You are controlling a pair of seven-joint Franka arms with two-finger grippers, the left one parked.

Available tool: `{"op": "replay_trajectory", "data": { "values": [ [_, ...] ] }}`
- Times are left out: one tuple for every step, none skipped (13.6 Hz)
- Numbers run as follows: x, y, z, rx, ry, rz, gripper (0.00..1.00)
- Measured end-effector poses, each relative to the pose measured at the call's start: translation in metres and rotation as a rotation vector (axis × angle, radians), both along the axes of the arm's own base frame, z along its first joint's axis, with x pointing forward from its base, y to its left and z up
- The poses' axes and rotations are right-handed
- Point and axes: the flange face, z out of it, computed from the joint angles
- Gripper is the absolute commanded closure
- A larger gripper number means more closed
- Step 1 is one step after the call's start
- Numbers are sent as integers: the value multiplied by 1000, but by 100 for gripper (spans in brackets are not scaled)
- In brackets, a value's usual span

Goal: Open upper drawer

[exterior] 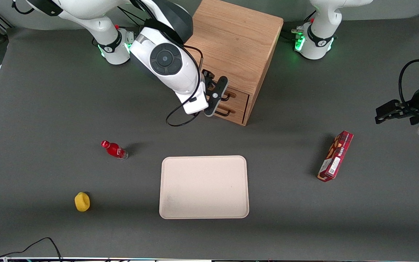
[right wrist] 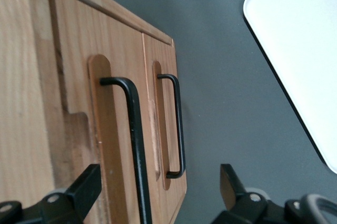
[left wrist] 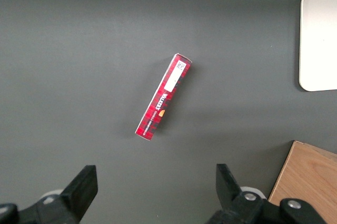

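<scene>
The oak cabinet [exterior: 235, 43] stands at the back of the table with two drawers in its front. The upper drawer [exterior: 239, 95] [right wrist: 79, 108] is closed, and its long black bar handle [right wrist: 135, 145] [exterior: 227, 96] runs across its front. The lower drawer [right wrist: 160, 129] with a matching handle [right wrist: 180, 129] sits just under it, also closed. My gripper [exterior: 219, 97] [right wrist: 158, 192] is right in front of the drawer fronts and open. The upper handle's bar passes between the two fingers, closer to one finger [right wrist: 87, 187] than to the other, touching neither.
A cream tray [exterior: 204, 187] [left wrist: 318, 39] lies nearer the front camera than the cabinet. A red bottle [exterior: 114, 149] and a yellow object [exterior: 82, 201] lie toward the working arm's end. A red box [exterior: 335, 155] [left wrist: 163, 96] lies toward the parked arm's end.
</scene>
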Motion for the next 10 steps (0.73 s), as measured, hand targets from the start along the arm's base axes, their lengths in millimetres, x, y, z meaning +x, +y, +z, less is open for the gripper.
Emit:
{"op": "replay_trajectory", "data": {
  "values": [
    [0,0,-4,-1,0,9,0],
    [-1,1,-9,-3,1,16,0],
    [-2,1,-15,-5,2,21,0],
    [-3,2,-19,-4,0,23,0],
    [-4,2,-21,-6,0,26,0],
    [-4,2,-22,-7,-3,29,0],
    [-3,2,-24,-6,-12,36,0],
    [-2,2,-25,-7,-18,43,0],
    [-2,1,-27,-7,-21,49,0],
    [0,1,-30,-8,-25,52,0]
  ]
}}
